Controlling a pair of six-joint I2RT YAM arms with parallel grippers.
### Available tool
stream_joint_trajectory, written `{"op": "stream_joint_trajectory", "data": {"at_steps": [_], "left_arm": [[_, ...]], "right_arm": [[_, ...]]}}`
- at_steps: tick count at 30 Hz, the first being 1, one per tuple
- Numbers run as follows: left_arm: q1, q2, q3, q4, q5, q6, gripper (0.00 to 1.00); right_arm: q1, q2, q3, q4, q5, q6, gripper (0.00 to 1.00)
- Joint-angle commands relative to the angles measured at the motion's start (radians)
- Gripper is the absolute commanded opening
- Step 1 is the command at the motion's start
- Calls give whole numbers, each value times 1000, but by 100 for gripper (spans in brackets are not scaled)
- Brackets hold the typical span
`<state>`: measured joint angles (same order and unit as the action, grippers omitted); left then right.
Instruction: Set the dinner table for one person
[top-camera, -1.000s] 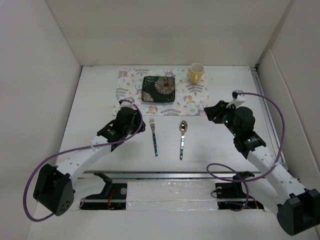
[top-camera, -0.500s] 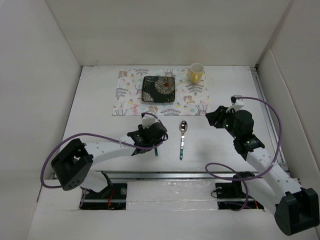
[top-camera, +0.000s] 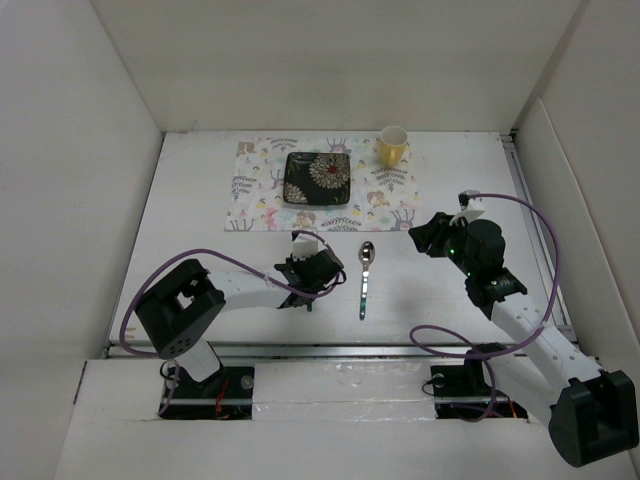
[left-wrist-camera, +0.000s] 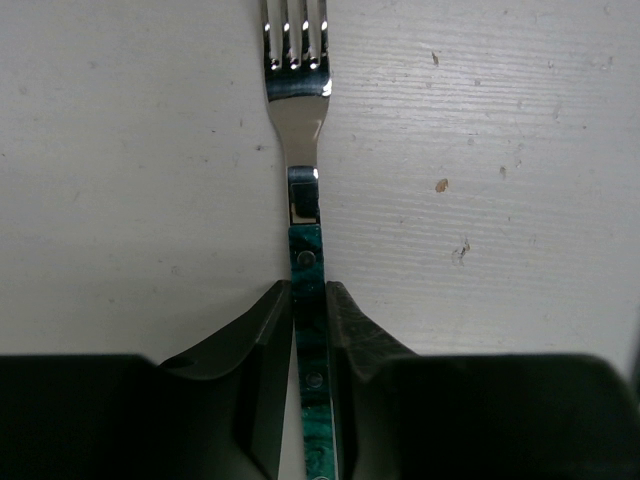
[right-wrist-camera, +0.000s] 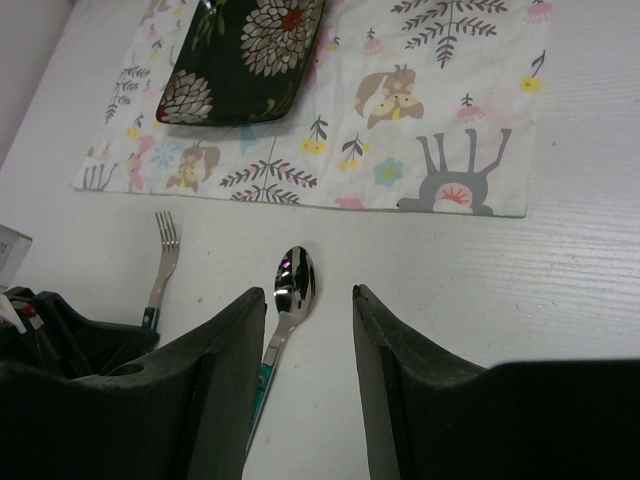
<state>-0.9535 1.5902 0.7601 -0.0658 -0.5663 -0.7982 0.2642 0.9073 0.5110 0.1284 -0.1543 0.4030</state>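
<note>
Since a second ago, your left arm came down and shifted a little to the right, so that your left gripper (left-wrist-camera: 308, 300) sat low over the fork (left-wrist-camera: 300, 120). Your right arm shifted only slightly.

The dinner table (top-camera: 200, 220) was a large plain white top that filled the floor of a white-walled enclosure, with both arm bases at its near edge. The fork lay flat on the bare table, near the middle and just in front of the placemat, with its tines pointing toward the far side. In the left wrist view, the two dark fingers (left-wrist-camera: 265, 320) pressed against either side of the fork's green patterned handle, clamping it while it still rested on the surface.

A spoon (top-camera: 365, 270) with a matching handle lay just to the right of the fork, parallel to it, with its bowl toward the placemat. Your right gripper (right-wrist-camera: 305, 295) hung to the right of the spoon, its fingers partly open and holding nothing.

The patterned placemat lay at the far side of the table. A dark square flowered plate (top-camera: 317, 177) sat at its middle, and a yellow cup (top-camera: 392, 146) stood at its far right corner.
</note>
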Motion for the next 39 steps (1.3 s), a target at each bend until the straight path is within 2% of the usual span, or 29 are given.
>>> {"op": "stream_joint_trajectory", "data": {"at_steps": [1,2,6,9,10,13,14,16,17,18,21,22,23,26,28,32,35,39], "left_arm": [[5,28,10,-17,3,2,12],[5,33,8,-19,11,2,0],[-5,2,28,-90,8,16,0],[-16,-110,57,-183,-27,39,0],[-16,-190,77,-201,-43,63,0],[63,-327,140,-218,-44,135,0],[143,-350,151,-163,-2,221,0],[253,-368,201,-97,90,296,0],[315,-352,232,-73,206,341,0],[416,-331,260,-68,250,362,0],[528,-211,378,-62,302,456,0],[571,-100,468,-66,339,535,0],[572,-99,469,-66,339,536,0],[613,61,579,-80,332,656,0],[636,106,611,-66,339,694,0],[686,191,627,-33,387,699,0],[696,235,619,15,405,711,0],[696,316,685,14,404,717,0]], "right_arm": [[12,-7,6,50,10,-18,46],[12,-7,7,48,13,-16,46],[12,-15,4,40,33,-15,46],[12,-28,6,34,30,-15,46],[12,-28,3,37,35,-15,46],[12,-28,4,36,29,-12,46],[12,-25,6,34,24,-12,46],[12,-31,4,36,30,-10,46],[12,-31,1,37,33,-10,46],[12,-31,0,40,30,-7,46],[12,-34,1,33,35,-12,46],[12,-36,-2,30,50,-12,46],[12,-36,-2,30,50,-12,46],[12,-38,3,27,48,-15,46],[21,-36,0,25,59,-15,46],[21,-21,1,33,53,-16,46],[32,-7,3,34,65,-16,46],[53,4,11,37,58,-23,46]]}}
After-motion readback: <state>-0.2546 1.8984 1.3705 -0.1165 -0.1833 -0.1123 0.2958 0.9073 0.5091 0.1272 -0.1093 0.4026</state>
